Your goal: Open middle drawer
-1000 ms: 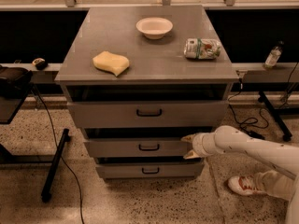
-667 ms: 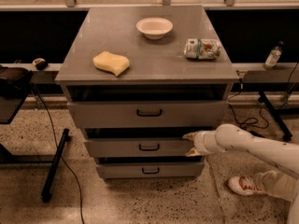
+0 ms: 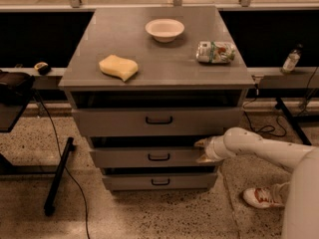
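The grey cabinet has three drawers. The middle drawer is a flat grey front with a small dark loop handle, between the taller top drawer and the narrow bottom drawer. A dark gap shows above the middle drawer. My gripper reaches in from the right on a white arm. It is at the right end of the middle drawer's front, well right of the handle. Its two fingertips stand apart, one above the other, and hold nothing.
On the cabinet top lie a white bowl, a yellow sponge and a crumpled snack bag. A black stand is on the floor at left. A shoe lies at lower right, and a bottle is on the right ledge.
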Tool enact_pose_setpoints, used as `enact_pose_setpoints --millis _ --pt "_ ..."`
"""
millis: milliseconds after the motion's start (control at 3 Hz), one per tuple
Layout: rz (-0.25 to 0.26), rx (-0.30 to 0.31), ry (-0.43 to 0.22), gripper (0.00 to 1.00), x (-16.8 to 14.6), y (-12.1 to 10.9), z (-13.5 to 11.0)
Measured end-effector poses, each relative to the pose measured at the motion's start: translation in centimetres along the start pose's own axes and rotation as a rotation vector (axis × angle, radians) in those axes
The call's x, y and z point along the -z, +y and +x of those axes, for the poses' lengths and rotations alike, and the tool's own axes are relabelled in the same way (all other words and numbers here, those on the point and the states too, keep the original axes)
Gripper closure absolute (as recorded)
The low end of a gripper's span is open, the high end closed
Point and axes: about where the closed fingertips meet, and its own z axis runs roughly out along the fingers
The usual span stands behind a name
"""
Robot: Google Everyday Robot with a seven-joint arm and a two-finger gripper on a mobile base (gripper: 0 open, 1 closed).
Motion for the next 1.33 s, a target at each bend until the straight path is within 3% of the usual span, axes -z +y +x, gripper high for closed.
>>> enact_pose_setpoints --millis 667,1000,1333 --pt "-0.068 -0.033 0.013 0.48 -3.2 0.2 1.1" --pt "-0.078 -0.022 0.019 0.48 -2.4 0.8 0.4" --pt "-0.113 -0.016 0.017 0.49 -0.8 3.1 -1.0"
